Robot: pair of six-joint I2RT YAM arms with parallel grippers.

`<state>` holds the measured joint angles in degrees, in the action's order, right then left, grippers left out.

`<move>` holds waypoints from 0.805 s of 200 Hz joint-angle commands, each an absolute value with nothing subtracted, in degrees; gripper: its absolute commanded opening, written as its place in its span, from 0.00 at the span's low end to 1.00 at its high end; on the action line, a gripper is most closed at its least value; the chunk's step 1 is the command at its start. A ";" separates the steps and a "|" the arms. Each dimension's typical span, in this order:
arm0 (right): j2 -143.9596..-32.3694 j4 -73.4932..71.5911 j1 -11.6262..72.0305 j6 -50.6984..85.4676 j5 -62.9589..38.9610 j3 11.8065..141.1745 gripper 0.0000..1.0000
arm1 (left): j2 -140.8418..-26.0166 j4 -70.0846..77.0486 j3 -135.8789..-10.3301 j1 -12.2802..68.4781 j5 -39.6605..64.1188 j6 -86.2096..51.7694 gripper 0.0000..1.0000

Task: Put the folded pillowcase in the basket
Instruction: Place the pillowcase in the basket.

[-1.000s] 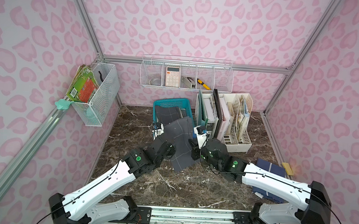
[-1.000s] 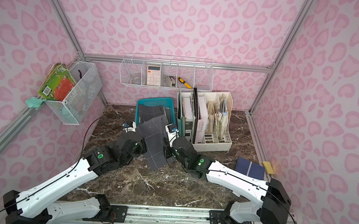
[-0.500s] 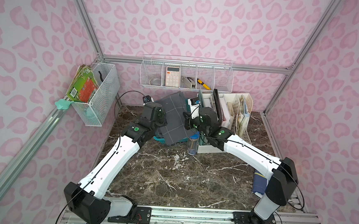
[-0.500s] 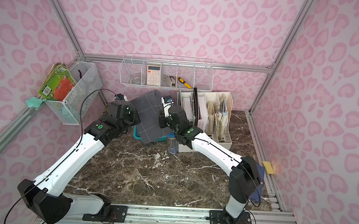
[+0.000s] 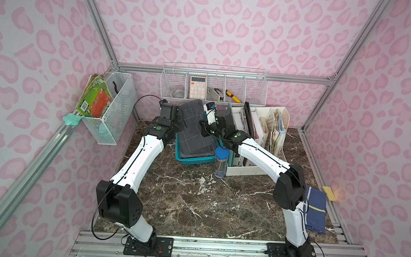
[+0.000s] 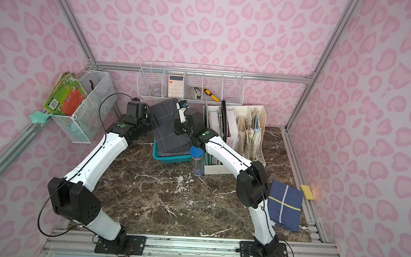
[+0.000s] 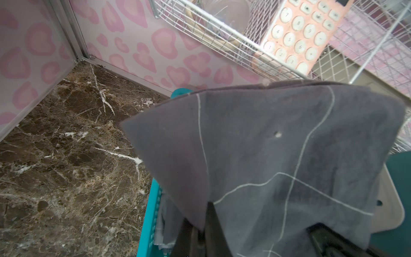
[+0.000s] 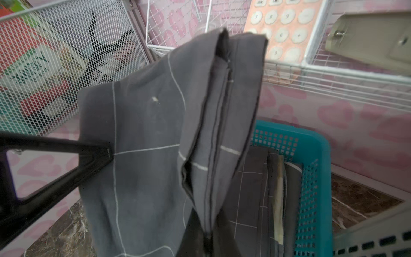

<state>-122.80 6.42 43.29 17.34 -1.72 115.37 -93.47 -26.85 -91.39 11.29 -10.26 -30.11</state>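
Pillowcase (image 5: 195, 123) hangs above the basket (image 5: 192, 160), clamped by left end effector (image 8: 107, 153) and right end effector (image 8: 208, 241); calculator (image 7: 298, 35) keys show digits.

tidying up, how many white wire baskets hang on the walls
2: mesh basket on the left wall with books, long basket on the back wall with a calculator. None seems hidden.

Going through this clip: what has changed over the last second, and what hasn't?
The folded pillowcase, already held up in front of the basket, was carried back and slightly up; it now hangs above the basket. The left gripper and right gripper stayed shut on it. Basket, file rack and navy cloth have not moved.
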 commanded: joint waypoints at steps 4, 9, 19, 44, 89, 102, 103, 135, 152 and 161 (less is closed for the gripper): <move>-126.15 9.36 42.68 18.30 -1.57 119.79 0.00 | -96.21 -25.71 -92.63 9.96 -7.78 -30.59 0.00; -127.09 9.93 42.53 18.27 -1.74 120.76 0.00 | -96.81 -25.54 -92.72 9.70 -7.65 -30.64 0.00; -128.89 11.21 42.43 18.06 -1.65 122.95 0.00 | -97.98 -25.19 -93.02 9.20 -7.43 -30.59 0.00; -133.80 14.08 42.45 17.83 -0.71 127.42 0.00 | -101.76 -25.39 -95.07 8.23 -6.22 -30.18 0.00; -139.03 16.51 42.35 17.93 1.43 131.90 0.00 | -108.37 -27.90 -99.89 7.86 -5.34 -29.52 0.00; -139.74 17.79 42.59 17.53 2.51 133.03 0.00 | -108.89 -28.26 -100.55 7.82 -5.32 -29.70 0.00; -139.75 17.82 42.65 17.46 2.70 133.09 0.00 | -108.90 -28.28 -100.55 7.82 -5.25 -29.70 0.00; -137.47 17.95 43.39 16.05 5.84 132.87 0.00 | -107.09 -26.79 -100.07 7.82 -2.29 -30.06 0.00; -135.92 17.67 43.76 15.09 6.72 133.08 0.00 | -105.66 -26.54 -100.10 7.82 -1.64 -30.23 0.00; -135.22 17.81 44.02 14.56 7.47 133.47 0.00 | -104.77 -26.58 -100.04 7.88 -1.34 -30.23 0.00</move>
